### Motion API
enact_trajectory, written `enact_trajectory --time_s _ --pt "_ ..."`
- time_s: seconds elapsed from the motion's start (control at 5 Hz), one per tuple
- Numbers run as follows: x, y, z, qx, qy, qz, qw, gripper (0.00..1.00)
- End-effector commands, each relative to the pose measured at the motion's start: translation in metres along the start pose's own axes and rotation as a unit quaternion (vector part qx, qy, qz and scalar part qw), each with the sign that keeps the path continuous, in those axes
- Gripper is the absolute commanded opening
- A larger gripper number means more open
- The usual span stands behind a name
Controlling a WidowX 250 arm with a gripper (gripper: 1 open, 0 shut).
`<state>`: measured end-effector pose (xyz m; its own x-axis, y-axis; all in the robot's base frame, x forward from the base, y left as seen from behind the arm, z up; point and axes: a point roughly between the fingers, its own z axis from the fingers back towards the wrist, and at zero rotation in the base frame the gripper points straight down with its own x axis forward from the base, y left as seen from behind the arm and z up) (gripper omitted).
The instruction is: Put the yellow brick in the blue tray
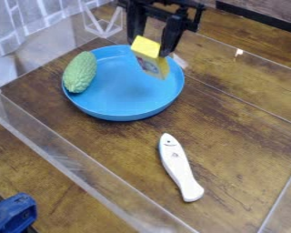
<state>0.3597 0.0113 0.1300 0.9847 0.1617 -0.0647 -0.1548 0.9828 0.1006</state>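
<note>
While your arm reaches in from the top of the view, its dark gripper [158,38] points downward over the back part of the blue tray [117,102], with the wrist close to the upper edge of the picture. You have its jaws closed on the yellow brick [149,56], one brick only, which hangs tilted, its lower end angled down to the right and its printed label partly in view. Seen from this camera, the brick overlaps the tray's far right part; you cannot tell from this view alone how high above the tray's floor it sits. There is one blue tray, lying on the wooden table [239,136]. One green bumpy oval object [80,72] lies at the tray's left side, apart from the brick. Nearer the camera, you have one white elongated object [178,167] on the bare wood, well apart from the tray and lying lengthwise toward the bottom of the view. Down in the lower left corner sits one more blue item [12,212], cut off by the picture's edge.
</note>
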Motion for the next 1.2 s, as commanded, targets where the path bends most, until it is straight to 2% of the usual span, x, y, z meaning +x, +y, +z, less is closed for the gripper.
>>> enact_trajectory --time_s 0.0,0.2,0.4,0.6,1.0 --pt "-0.009 0.008 0.041 -0.006 -0.058 -0.011 0.9982 0.00" --pt "-0.009 0.010 0.033 -0.010 -0.063 -0.049 0.9967 1.00" --pt "-0.004 0.003 0.033 -0.021 -0.072 -0.077 0.9942 1.00" --pt "-0.013 0.005 0.019 -0.021 -0.069 -0.128 0.9891 1.00" --pt "-0.007 0.017 -0.015 -0.020 -0.068 -0.136 0.9882 1.00"
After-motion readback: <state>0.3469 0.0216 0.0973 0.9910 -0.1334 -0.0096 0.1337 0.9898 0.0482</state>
